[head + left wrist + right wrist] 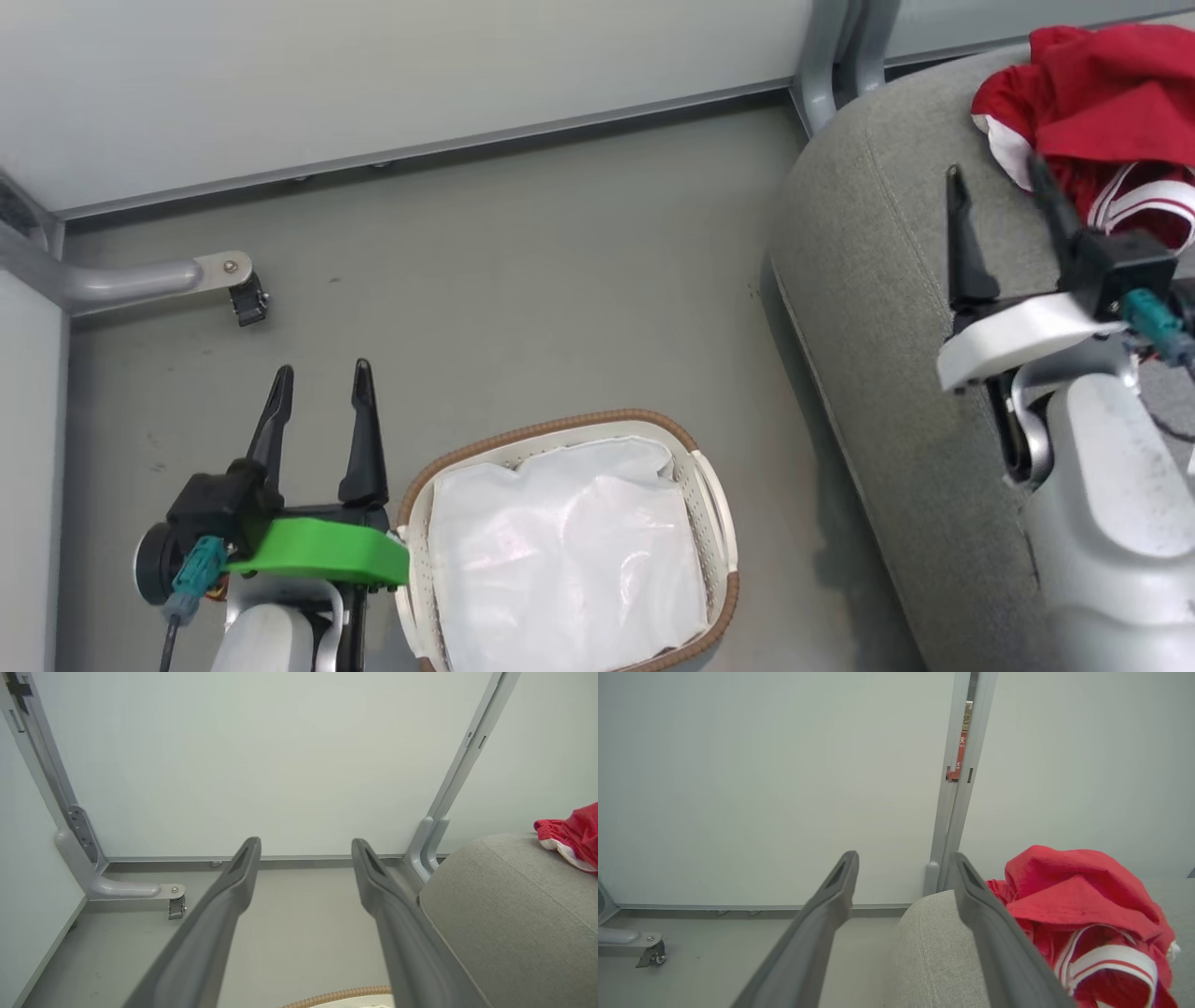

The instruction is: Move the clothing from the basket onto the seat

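The red clothing (pixel 1111 103) with white trim lies bunched on the grey seat (pixel 878 280) at the upper right; the right wrist view shows that clothing (pixel 1078 914) just right of my fingers, on the seat (pixel 929 952). My right gripper (pixel 999 191) hovers open over the seat's corner, holding nothing. The white basket (pixel 719 523) with a brown rim stands on the floor at the bottom centre, with its white liner (pixel 560 560) showing inside. My left gripper (pixel 322 387) is open and empty just left of the basket. The left wrist view has the clothing (pixel 572 835) far right on the seat (pixel 514 924).
Pale partition walls (pixel 373 75) close off the back and left. A grey metal foot with a caster (pixel 245 297) juts onto the grey floor (pixel 523 280) at the left. A grey post (pixel 822 65) stands behind the seat's corner.
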Motion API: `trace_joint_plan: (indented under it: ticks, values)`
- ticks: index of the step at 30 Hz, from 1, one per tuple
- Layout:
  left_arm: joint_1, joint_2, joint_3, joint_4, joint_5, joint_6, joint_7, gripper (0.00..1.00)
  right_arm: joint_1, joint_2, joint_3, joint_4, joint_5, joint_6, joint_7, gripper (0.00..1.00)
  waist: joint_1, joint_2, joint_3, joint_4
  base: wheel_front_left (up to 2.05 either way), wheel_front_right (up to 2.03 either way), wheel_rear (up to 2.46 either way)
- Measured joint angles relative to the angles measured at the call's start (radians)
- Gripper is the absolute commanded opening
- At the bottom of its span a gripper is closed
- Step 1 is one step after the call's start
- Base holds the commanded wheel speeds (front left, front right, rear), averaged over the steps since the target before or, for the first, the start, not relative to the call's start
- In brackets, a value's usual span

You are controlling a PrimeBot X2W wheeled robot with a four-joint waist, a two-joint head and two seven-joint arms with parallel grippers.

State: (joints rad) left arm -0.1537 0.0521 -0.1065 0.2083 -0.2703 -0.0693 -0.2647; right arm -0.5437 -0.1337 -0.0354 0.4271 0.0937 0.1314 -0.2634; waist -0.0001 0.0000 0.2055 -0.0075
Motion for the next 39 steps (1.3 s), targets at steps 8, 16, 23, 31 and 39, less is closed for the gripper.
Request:
trace_joint_plan:
  ticks: [8,16,23,31,39]
  values:
    - [0.110,-0.001,0.064,-0.026,-0.034,0.017,0.000,1.00,0.162,0.082,0.046,-0.089,-0.010,0.000,0.000,1.00,0.0000,0.0000,-0.062,0.017,0.00,0.00,0.00]
    - [0.210,-0.001,0.070,-0.038,-0.050,0.030,0.000,1.00,0.316,0.085,0.101,-0.171,0.049,0.000,0.000,1.00,0.0000,0.0000,-0.111,0.016,0.00,0.00,0.00]
    - [0.238,-0.002,0.053,-0.039,-0.067,0.039,0.000,1.00,0.410,0.085,0.106,-0.188,0.065,0.000,0.000,1.00,0.0000,0.0000,-0.147,0.029,0.00,0.00,0.00]
    - [0.255,-0.002,0.058,-0.039,-0.062,0.049,0.000,1.00,0.431,0.085,0.123,-0.193,0.038,0.000,0.000,1.00,0.0000,0.0000,-0.163,0.029,0.00,0.00,0.00]
    - [0.256,-0.002,0.063,-0.036,-0.054,0.046,0.000,1.00,0.435,0.085,0.127,-0.192,0.040,0.000,0.000,1.00,0.0000,0.0000,-0.161,0.021,0.00,0.00,0.00]
